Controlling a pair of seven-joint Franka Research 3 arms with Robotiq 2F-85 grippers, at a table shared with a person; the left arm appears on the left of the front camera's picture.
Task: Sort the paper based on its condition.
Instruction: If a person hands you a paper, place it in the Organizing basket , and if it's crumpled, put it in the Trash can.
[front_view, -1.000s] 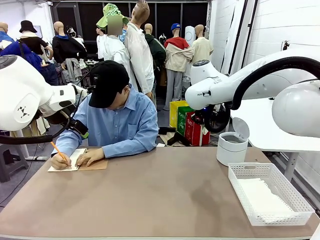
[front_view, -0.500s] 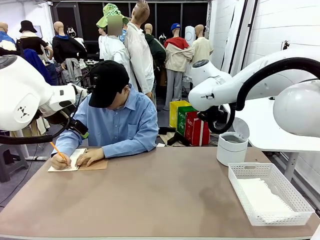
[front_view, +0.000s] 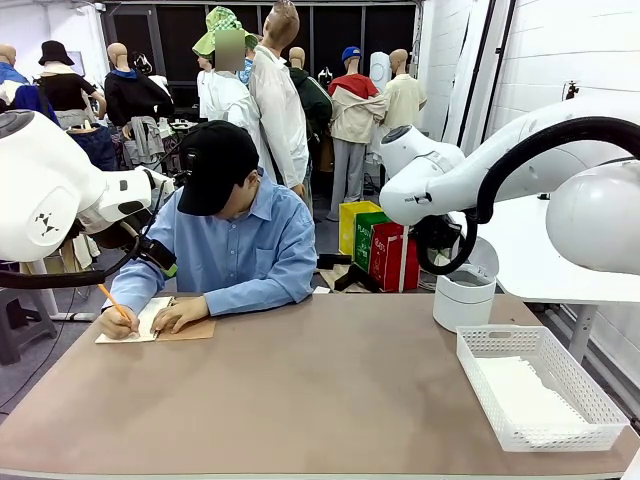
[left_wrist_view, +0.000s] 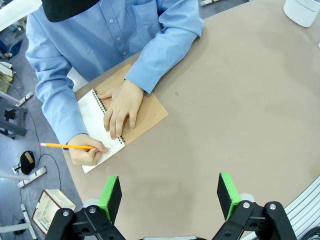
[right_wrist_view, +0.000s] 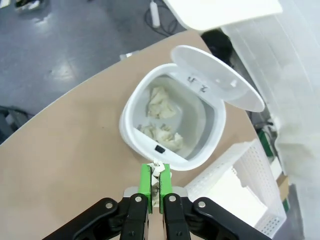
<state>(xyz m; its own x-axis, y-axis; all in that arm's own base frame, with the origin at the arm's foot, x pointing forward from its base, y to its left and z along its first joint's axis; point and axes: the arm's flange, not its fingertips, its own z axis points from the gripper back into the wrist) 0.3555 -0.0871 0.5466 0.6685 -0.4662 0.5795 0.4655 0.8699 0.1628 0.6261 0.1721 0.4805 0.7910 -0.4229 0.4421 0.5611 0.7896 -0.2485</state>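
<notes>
Flat paper (front_view: 525, 395) in the basket (front_view: 500, 335), crumpled paper in the bin (front_view: 463, 305).
The white sheets lie stacked in the lattice basket at the near right of the worktop (front_view: 300, 400). Crumpled wads (right_wrist_view: 162, 125) sit in the open white bin just beyond it. Above the bin, the right arm's fingers (right_wrist_view: 145, 179) are pinched narrow on a small white scrap (right_wrist_view: 156, 168). At the far left, a person's hand (left_wrist_view: 122, 107) rests on a notebook (left_wrist_view: 92, 107). The left arm's fingers (left_wrist_view: 111, 197) hang wide apart nearby.
</notes>
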